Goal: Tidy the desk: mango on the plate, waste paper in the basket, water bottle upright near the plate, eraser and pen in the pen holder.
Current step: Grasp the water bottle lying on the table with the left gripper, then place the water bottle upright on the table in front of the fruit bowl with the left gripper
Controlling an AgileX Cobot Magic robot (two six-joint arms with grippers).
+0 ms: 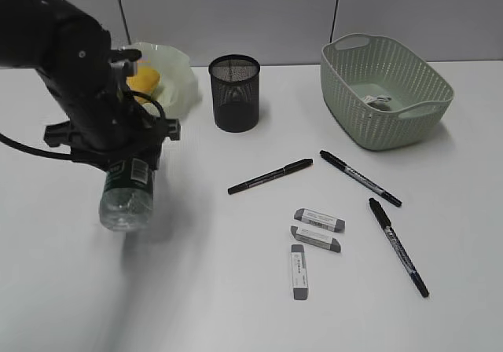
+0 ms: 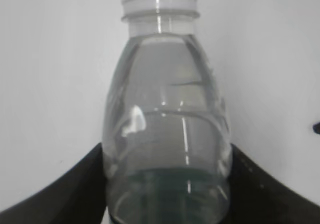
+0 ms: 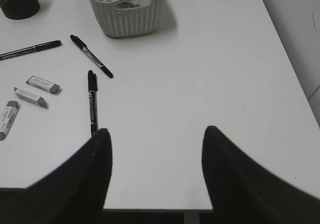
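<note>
Left gripper [image 1: 126, 171] clamps the water bottle [image 1: 126, 199] at its label, long axis tilted; plate [image 1: 177, 77] lies just beyond, far side. Right gripper [image 3: 156, 149] open, empty.

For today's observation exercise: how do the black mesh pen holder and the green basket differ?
The pen holder is a black wire-mesh cylinder; the basket is pale green, rectangular, woven-patterned, with handle cutouts. The pen holder looks empty; the basket holds crumpled paper. Both stand upright, open-topped, on the desk.
</note>
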